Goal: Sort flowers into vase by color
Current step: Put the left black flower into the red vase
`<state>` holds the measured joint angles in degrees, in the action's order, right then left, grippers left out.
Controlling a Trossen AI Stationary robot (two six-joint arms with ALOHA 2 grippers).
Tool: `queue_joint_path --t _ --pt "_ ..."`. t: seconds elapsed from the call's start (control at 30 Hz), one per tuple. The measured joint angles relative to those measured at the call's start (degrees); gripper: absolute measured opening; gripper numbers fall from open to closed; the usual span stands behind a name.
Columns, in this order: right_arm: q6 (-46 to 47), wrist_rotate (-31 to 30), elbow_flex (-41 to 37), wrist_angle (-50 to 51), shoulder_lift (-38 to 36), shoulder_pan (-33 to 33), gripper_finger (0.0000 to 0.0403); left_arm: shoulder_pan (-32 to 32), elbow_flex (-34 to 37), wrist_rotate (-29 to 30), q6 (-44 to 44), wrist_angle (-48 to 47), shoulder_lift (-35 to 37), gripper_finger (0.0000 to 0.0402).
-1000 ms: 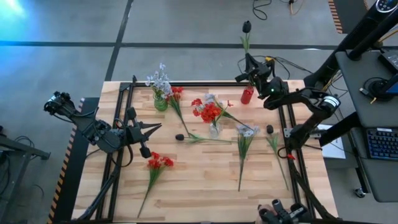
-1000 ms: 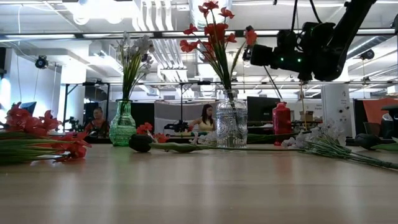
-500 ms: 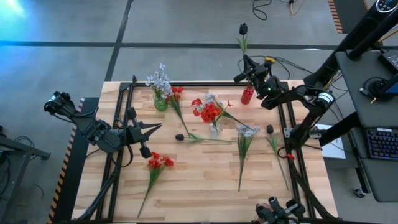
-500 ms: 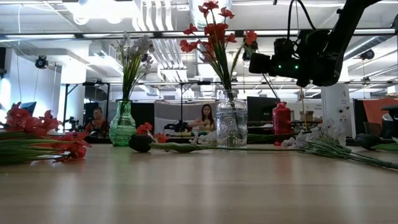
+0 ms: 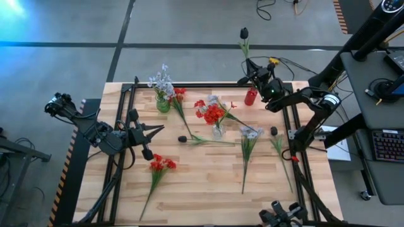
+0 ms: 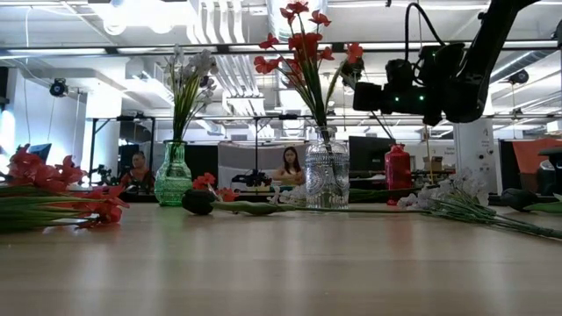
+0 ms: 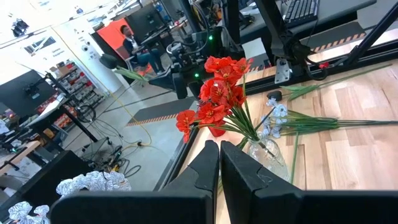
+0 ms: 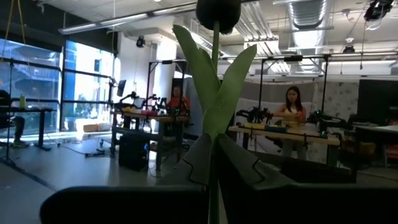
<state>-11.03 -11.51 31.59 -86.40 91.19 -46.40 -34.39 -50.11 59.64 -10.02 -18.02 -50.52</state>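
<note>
The right gripper (image 5: 248, 70) is closed on the stem of a dark flower (image 5: 243, 33) and holds it upright over the table's far edge, above the small red vase (image 5: 251, 96). In the right wrist view the stem (image 8: 214, 93) runs between the closed fingers; its lower end is cut off by the picture's edge. The left gripper (image 5: 156, 130) rests closed above the table's left side, holding nothing.

The green vase (image 5: 163, 103) holds pale flowers (image 5: 161, 79). The clear vase (image 5: 218, 131) holds red flowers (image 5: 213, 113). Loose flowers lie on the wooden table (image 5: 202, 189): a red one (image 5: 161, 164) near the front left, a pale one (image 5: 250, 133) right of the clear vase. The red vase's mouth cannot be made out.
</note>
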Motion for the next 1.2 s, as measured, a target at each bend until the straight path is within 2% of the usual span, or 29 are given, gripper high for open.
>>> queue_joint_path --t 0.4,0.87,1.2 --pt "2.16 0.00 0.00 0.09 -0.01 0.03 0.0021 -0.02 0.00 -0.02 0.00 0.00 0.00 0.0000" --pt "2.03 -0.03 0.00 0.03 -0.47 0.75 0.0101 -0.01 0.00 -0.02 0.00 -0.01 0.00 0.0000" --pt "1.16 -0.11 0.00 0.75 -5.07 2.22 0.0137 -0.02 0.00 -0.02 -0.02 -0.02 0.00 0.0000"
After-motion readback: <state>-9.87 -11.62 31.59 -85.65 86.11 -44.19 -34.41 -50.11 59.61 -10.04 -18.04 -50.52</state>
